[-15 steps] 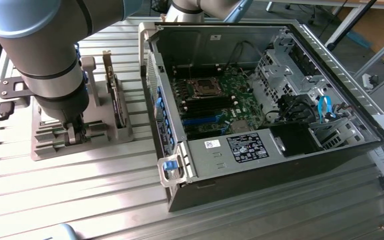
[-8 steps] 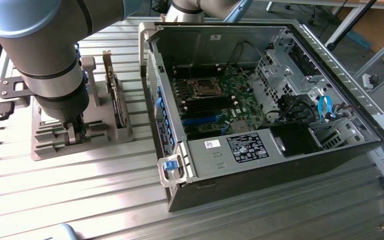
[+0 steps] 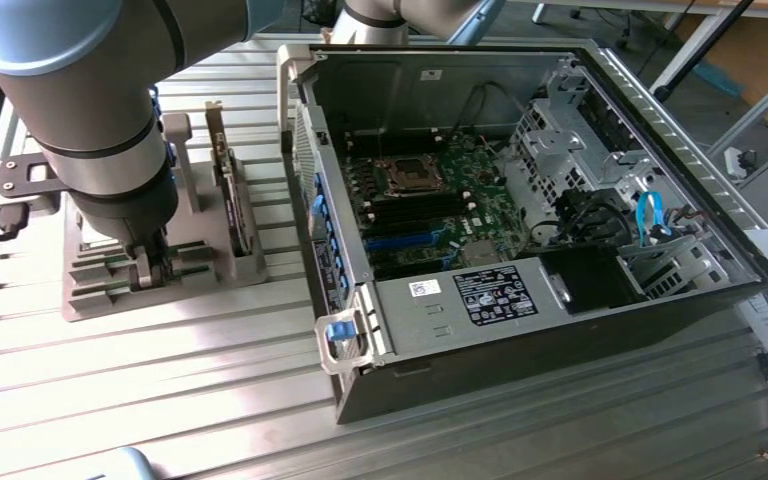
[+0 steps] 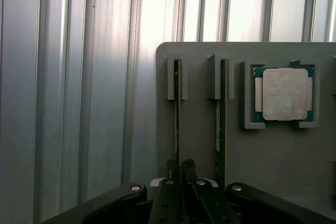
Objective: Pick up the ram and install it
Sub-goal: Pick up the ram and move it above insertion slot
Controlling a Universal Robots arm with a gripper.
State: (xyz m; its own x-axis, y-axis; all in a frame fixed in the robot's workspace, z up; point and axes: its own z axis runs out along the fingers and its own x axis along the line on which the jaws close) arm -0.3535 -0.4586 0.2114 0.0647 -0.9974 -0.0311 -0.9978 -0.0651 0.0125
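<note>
My gripper is down in the grey holder and closed on the ram. The ram stands on its long edge in a slot, its upper edge pinched between the jaws.

I judge the stick light and stiff along its length, but thin and easy to damage. A sideways twist could flex or crack it, and its chips and contacts want no hard squeezing. The flat faces near the middle of the top edge look like the right place to hold, squarely, so it doesn't tip.

A second stick stands in the neighbouring slot just beside the gripper, and a processor chip lies flat beyond that. The holder sits on a ribbed metal desk. Well apart from the gripper, off to its side, is the open computer case. Its motherboard is hemmed in by cables and drive cages, so room there looks tight.
</note>
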